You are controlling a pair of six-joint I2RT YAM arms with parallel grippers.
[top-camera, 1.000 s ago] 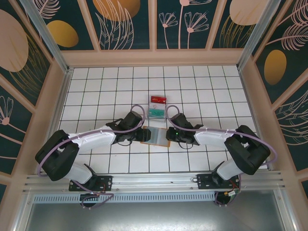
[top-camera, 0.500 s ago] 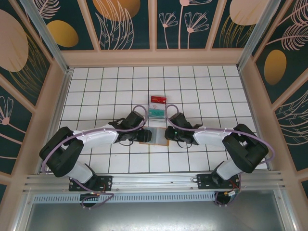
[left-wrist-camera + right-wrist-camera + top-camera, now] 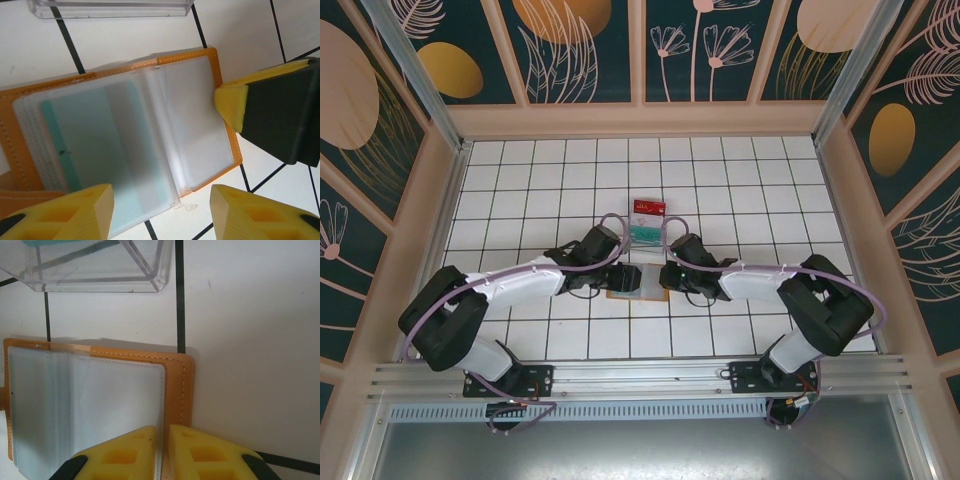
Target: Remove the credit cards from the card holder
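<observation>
The card holder [image 3: 638,283] lies open and flat on the white tiled desk [image 3: 520,180], about midway between the two arms. Its orange border faces up around a stack of clear plastic sleeves [image 3: 150,135]. In the left wrist view a greenish card [image 3: 75,150] shows dimly through the sleeves on one half. The other half looks pale and bare.

The right fingers [image 3: 200,450] are drawn almost together at the holder's outer edge. The orange rim and the sleeve edge run into the thin gap between them, so they are pinching that side of the holder. In the left wrist view one yellow tip of those right fingers [image 3: 231,102] presses against the same orange edge.

The left fingers [image 3: 75,212] stand spread wide apart over the holder's near long edge. One is above the half with the card and the other is past the corner, above bare desk. The loose corner of the sleeves lies in the gap between them. Whether either finger touches it cannot be told.

Just beyond the holder's far edge is a clear plastic tray [image 3: 647,222] holding a red card [image 3: 648,208] and a teal card [image 3: 645,234]. It sits near the holder but apart from it.
</observation>
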